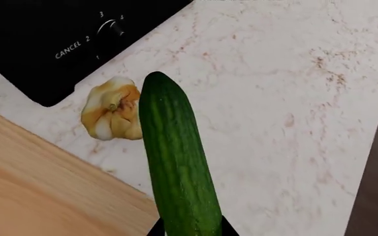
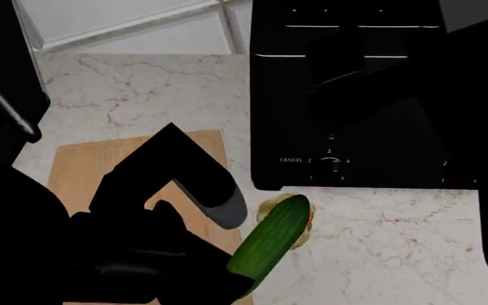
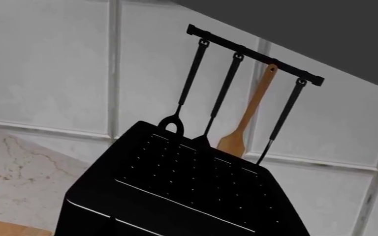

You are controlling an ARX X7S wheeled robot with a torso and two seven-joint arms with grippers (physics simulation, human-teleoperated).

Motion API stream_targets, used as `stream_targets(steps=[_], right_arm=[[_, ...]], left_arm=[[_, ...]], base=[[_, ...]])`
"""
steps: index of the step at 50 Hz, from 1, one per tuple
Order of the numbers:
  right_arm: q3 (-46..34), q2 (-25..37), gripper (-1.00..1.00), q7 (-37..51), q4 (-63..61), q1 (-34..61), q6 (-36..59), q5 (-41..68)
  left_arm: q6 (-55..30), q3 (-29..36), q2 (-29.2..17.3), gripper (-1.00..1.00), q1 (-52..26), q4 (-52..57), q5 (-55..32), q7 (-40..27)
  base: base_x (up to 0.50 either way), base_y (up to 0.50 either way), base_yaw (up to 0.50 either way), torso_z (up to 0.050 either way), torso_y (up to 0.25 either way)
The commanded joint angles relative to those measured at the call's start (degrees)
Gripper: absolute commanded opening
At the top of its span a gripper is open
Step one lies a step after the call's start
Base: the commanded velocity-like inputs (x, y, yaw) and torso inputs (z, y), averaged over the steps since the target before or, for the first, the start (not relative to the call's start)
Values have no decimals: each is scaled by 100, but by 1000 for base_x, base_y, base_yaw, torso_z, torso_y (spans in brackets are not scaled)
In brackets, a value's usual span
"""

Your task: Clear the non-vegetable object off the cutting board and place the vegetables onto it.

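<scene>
Clenched in the left gripper, a smooth dark-green cucumber points past its tips beside the lumpy pale-yellow garlic bulb, near the light-wood cutting board.

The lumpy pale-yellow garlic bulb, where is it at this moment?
In the head view the lumpy pale-yellow garlic bulb lies on the marble counter, just in front of the black toaster, off the light-wood cutting board's right edge, beside the dark-green cucumber.

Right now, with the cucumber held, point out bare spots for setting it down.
The cutting board shows bare wood beside the cucumber. The marble counter past the garlic bulb is open too. It is crowded where the bulb sits by the black toaster.
</scene>
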Motion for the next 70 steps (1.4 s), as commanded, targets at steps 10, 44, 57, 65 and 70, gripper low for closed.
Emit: stream_targets(steps=[10, 44, 57, 65, 70], right_arm=[[-64, -251, 100, -365, 70, -54, -234, -344], [-155, -169, 100, -558, 67, -220, -442, -522], [-122, -97, 100, -439, 30, -197, -435, -358], [-173, -138, 100, -447, 64, -184, -467, -428], [-190, -133, 100, -465, 64, -162, -467, -429]], left_arm=[[122, -377, -900, -100, -201, 169, -462, -414], [172, -159, -1406, -100, -136, -1109, 1520, 806], [373, -199, -1720, -100, 350, -704, 1335, 579], [499, -111, -1764, -100, 668, -665, 1475, 689], [569, -89, -1769, -100, 765, -710, 1520, 679]], base=[[0, 0, 0, 0, 0], [0, 0, 0, 0, 0], [0, 0, 0, 0, 1], [0, 0, 0, 0, 0], [0, 0, 0, 0, 0]])
